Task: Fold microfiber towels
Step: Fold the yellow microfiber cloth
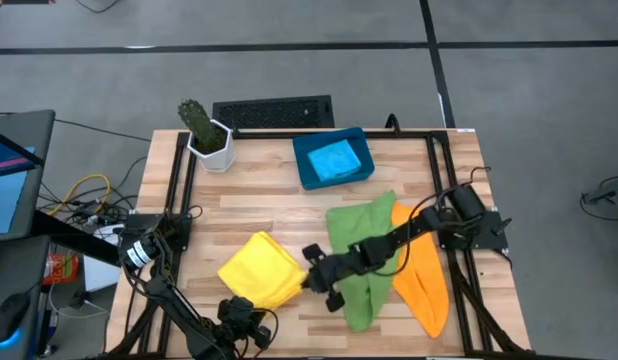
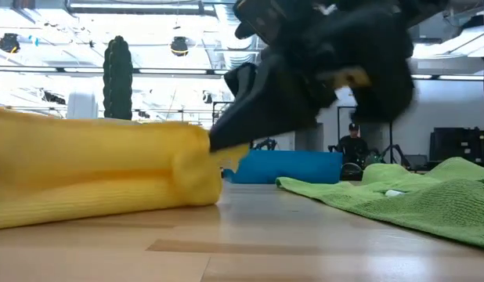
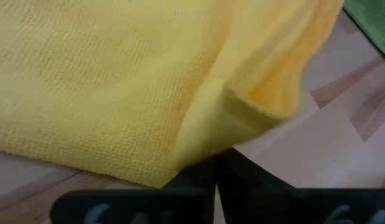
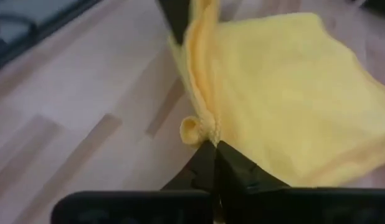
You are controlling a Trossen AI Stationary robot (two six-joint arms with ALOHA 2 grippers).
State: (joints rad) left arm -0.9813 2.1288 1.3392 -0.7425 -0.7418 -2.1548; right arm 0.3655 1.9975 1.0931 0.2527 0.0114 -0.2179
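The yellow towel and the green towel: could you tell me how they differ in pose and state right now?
The yellow towel is folded into a compact bundle, while the green towel lies spread and rumpled, unfolded. Both grippers have shut on the yellow towel: the left gripper on its near edge, the right gripper on its right edge; nothing grips the green towel, which only lies under the right arm. Both are plain soft cloths resting on the wooden table.

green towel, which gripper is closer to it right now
Right. The right gripper is shut on the yellow towel's edge just beside the green towel; the left gripper holds that yellow towel's near edge, farther away.
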